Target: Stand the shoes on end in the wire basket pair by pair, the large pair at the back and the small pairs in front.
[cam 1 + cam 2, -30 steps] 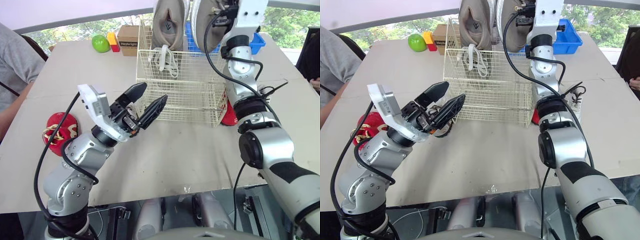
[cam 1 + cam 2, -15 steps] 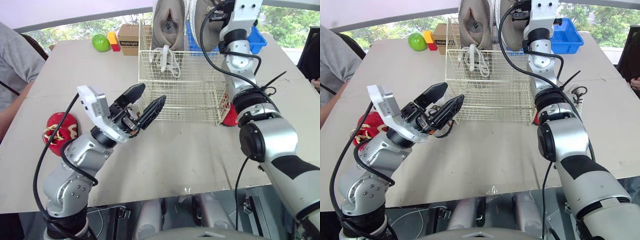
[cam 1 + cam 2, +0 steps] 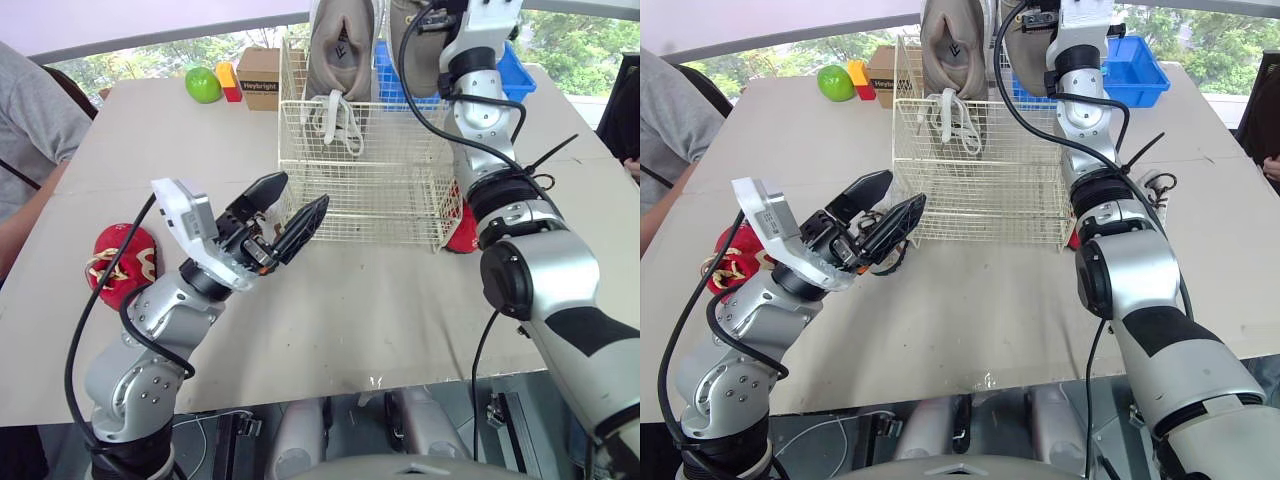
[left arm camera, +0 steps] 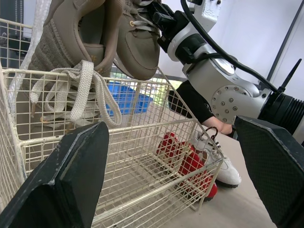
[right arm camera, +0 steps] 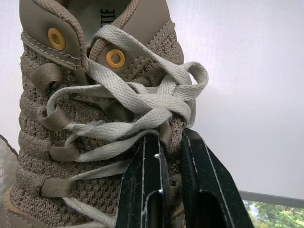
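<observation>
We see the table (image 3: 400, 300) carrying the wire basket (image 3: 380, 190) at its far middle. One large tan shoe (image 3: 340, 45) stands on end in the basket's far left corner. The other tan shoe (image 5: 95, 118) hangs over the far right side, our right gripper (image 5: 171, 142) clenched on its laced front. Our left gripper (image 3: 300, 192) hovers released near the basket's near left corner. A small red shoe (image 3: 118, 262) lies on the table's left; a second red shoe (image 3: 460, 230) sits just right of the basket.

Cardboard box (image 3: 258, 76), far edge of surface (image 3: 380, 310): dark print on front face, reads roughly "Heybright". Tan shoe (image 5: 95, 99), inner tongue lining: dark capitals running sideways, cut off, not surely legible. Second tan shoe (image 3: 340, 45), insole: small dark logo, unreadable.
</observation>
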You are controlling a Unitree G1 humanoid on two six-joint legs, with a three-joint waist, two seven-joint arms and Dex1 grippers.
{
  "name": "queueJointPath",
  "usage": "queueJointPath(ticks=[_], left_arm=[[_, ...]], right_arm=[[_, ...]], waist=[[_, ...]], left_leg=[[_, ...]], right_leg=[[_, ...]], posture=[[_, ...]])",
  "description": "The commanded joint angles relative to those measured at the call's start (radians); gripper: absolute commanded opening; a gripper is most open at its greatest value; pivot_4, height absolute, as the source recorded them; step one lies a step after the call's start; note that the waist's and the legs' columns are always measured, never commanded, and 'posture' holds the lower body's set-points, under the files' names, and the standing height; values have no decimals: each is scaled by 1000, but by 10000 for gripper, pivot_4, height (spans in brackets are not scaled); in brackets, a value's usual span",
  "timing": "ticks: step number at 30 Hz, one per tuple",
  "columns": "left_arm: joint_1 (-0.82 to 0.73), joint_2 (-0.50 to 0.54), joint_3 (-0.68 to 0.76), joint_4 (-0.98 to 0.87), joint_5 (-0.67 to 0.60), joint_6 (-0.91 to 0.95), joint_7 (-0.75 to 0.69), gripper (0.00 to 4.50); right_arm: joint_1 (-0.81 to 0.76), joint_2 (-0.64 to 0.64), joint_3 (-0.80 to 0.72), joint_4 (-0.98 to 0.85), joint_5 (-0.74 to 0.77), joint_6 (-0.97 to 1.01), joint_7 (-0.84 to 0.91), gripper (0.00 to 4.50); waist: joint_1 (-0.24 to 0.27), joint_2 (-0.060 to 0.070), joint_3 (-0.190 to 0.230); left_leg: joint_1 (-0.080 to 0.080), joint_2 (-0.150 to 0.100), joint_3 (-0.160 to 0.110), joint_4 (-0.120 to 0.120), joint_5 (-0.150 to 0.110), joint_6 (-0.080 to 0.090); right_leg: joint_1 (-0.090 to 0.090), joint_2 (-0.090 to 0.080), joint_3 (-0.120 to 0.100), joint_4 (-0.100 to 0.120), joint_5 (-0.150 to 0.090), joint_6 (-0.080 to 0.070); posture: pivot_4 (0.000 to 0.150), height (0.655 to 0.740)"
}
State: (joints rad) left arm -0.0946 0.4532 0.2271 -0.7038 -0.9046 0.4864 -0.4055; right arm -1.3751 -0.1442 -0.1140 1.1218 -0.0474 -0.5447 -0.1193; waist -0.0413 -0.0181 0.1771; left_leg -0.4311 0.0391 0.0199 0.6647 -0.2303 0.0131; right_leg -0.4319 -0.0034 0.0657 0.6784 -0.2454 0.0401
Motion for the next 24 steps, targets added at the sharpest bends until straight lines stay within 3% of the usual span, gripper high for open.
queueJointPath(ticks=[1,5,14,17,21,23,24], left_arm=[[6,9,15,-48,0,-27,1,45000],[18,18,26,-50,-3,-28,5,45000],[24,21,14,-31,-3,-33,-6,45000],[22,21,2,-24,-3,-30,-16,45000],[25,23,1,-18,1,-29,-23,45000],[26,23,1,-16,3,-28,-23,45000],[27,23,0,-15,4,-27,-22,45000]], right_arm=[[95,23,25,-15,-12,4,22,938],[306,78,66,-276,34,93,144,938],[610,85,143,-923,222,631,376,938],[637,32,119,-1027,279,776,428,9702],[656,-41,123,-1157,310,917,481,30589],[655,-83,123,-1209,308,952,502,37827],[652,-106,124,-1231,304,959,516,37827]], waist=[[0,0,0],[-1,-2,-2],[1,-3,-3],[-2,-3,-3],[-2,-3,-3],[-1,-3,-3],[0,-3,-3]], left_leg=[[0,0,0,0,0,0],[3,1,-1,0,0,0],[16,2,-3,-4,0,0],[17,1,-3,-7,0,0],[18,1,0,-8,0,0],[18,1,0,-8,0,0],[18,1,1,-8,0,0]], right_leg=[[0,0,0,0,0,0],[3,0,0,1,0,0],[13,0,1,-1,-1,0],[13,1,2,-2,-1,0],[13,2,1,-1,-1,0],[13,2,1,-1,-1,0],[13,2,2,-2,-1,0]], posture=[[1500,7400],[1500,7400],[1500,7400],[1500,7400],[1500,7400],[1500,7400],[1500,7400]])
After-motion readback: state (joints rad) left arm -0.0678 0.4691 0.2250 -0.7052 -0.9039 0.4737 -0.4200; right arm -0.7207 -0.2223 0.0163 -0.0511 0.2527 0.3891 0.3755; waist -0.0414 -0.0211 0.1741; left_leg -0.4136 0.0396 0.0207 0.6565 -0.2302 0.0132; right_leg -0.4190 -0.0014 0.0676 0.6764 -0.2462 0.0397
